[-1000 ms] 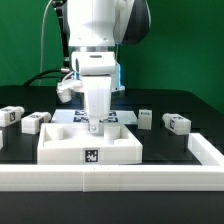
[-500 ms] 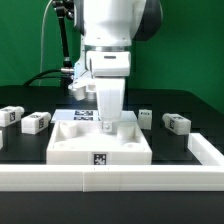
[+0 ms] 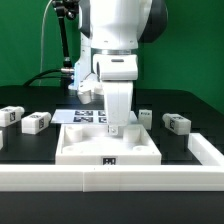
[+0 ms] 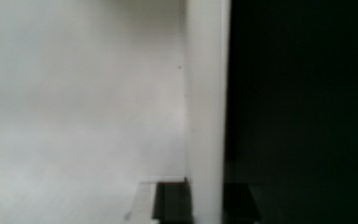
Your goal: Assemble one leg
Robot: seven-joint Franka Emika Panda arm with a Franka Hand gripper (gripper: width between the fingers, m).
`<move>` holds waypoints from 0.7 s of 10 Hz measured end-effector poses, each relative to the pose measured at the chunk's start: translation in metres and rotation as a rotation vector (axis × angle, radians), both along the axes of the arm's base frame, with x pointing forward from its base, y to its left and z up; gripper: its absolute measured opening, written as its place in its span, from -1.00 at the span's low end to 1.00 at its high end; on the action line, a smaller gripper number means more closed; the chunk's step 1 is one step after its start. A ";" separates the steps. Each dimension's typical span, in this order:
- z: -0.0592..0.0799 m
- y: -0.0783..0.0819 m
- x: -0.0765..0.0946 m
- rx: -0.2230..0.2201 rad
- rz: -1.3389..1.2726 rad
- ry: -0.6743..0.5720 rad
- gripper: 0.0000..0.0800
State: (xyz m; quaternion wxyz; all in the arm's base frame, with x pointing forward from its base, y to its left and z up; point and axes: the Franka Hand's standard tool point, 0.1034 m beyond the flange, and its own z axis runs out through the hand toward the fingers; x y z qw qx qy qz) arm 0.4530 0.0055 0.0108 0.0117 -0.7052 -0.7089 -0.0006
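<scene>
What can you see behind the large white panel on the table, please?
Behind the panel, the marker board shows some tags, and a leg stands to the exterior view's right of it. The gripper covers part of the board, so what lies there cannot be seen.

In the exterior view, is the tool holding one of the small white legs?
No: the tool is down at the large white panel, and all the legs lie loose beside it.

Robotics lab test cell, my arm [image 3: 118, 30] standing over a black counter [image 3: 25, 150], white rail [image 3: 110, 180] fencing its front edge, plain green backdrop [image 3: 190, 50] behind, marker board [image 3: 88, 116] with printed square tags lying flat.
</scene>
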 end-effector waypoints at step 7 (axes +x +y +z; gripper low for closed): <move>0.000 0.060 0.032 0.015 -0.014 -0.029 -0.85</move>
